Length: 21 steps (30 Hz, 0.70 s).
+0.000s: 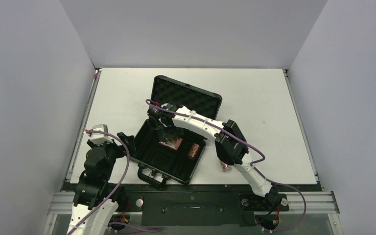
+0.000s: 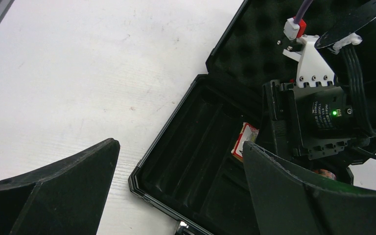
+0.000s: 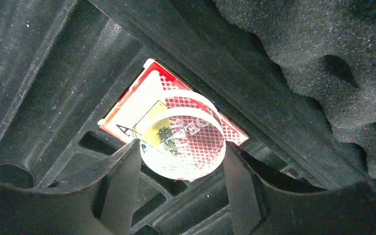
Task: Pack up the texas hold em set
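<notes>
The black case (image 1: pixel 149 154) lies open mid-table, its foam-lined lid (image 1: pixel 186 95) raised behind. The pink card box (image 1: pixel 171 143) and one reddish-brown chip roll (image 1: pixel 193 151) lie in the tray. The second chip roll (image 1: pixel 224 166) lies on the table right of the case. My right gripper (image 1: pixel 164 129) is down in the tray. In the right wrist view it (image 3: pixel 181 166) is shut on a clear round disc (image 3: pixel 183 137) just above the card box (image 3: pixel 132 110). My left gripper (image 1: pixel 125 142) is open and empty by the case's left edge (image 2: pixel 142 171). The triangle is not in view.
The case handle (image 1: pixel 149 176) points toward the arm bases. White walls close in the table on three sides. In the left wrist view the right arm's wrist (image 2: pixel 323 115) hangs over the tray, close to my left gripper's (image 2: pixel 179 144) right finger (image 2: pixel 303 196).
</notes>
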Motion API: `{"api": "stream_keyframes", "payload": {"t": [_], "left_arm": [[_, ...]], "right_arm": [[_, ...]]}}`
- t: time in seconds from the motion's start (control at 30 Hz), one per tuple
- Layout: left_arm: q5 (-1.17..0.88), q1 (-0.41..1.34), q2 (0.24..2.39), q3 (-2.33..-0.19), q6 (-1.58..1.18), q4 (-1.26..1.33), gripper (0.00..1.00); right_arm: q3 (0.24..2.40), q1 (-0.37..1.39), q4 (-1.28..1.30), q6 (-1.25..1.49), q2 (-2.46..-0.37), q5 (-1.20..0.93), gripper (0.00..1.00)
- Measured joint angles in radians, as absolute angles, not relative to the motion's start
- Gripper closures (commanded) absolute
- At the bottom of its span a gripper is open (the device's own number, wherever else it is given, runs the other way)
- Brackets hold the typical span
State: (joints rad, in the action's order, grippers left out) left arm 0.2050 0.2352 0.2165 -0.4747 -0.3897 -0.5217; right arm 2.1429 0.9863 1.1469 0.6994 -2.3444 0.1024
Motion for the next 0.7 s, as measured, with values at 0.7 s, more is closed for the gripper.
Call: {"api": "stream_keyframes", "payload": {"t": [0.7], "left_arm": [[0.205,0.234,0.22,-0.475,-0.39,-0.522,0.04]], "right_arm": [[2.148,0.98,1.137,0.693,-2.352,0.091,0.63]]}}
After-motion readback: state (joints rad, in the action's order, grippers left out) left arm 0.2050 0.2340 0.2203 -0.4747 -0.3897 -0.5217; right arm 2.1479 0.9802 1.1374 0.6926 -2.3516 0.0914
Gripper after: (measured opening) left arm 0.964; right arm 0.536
